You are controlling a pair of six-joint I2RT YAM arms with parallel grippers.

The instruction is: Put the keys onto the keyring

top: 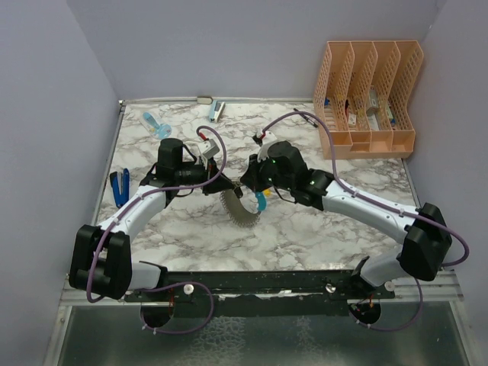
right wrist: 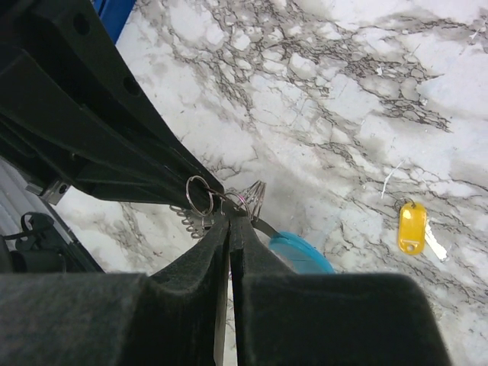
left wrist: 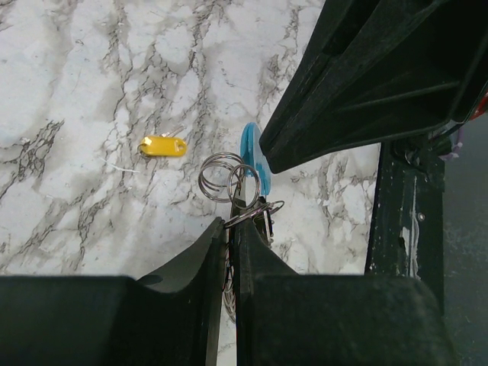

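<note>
The keyring (top: 241, 209) is a gray ribbed loop with a light-blue section (top: 261, 202), hanging between my two grippers above the table's middle. My left gripper (top: 226, 185) is shut on its wire rings (left wrist: 221, 175), seen in the left wrist view at its tips (left wrist: 231, 223). My right gripper (top: 245, 185) faces it and is nearly shut beside the rings (right wrist: 200, 195). The blue section shows just below (right wrist: 301, 253). The yellow key (left wrist: 162, 146) lies loose on the marble, also in the right wrist view (right wrist: 412, 227). The black key hangs at my left gripper's tips.
An orange file rack (top: 370, 99) stands at the back right. A blue-handled tool (top: 118, 185) lies at the left edge, a light-blue item (top: 156, 124) at the back left, and a small stapler-like thing (top: 216, 110) by the back wall.
</note>
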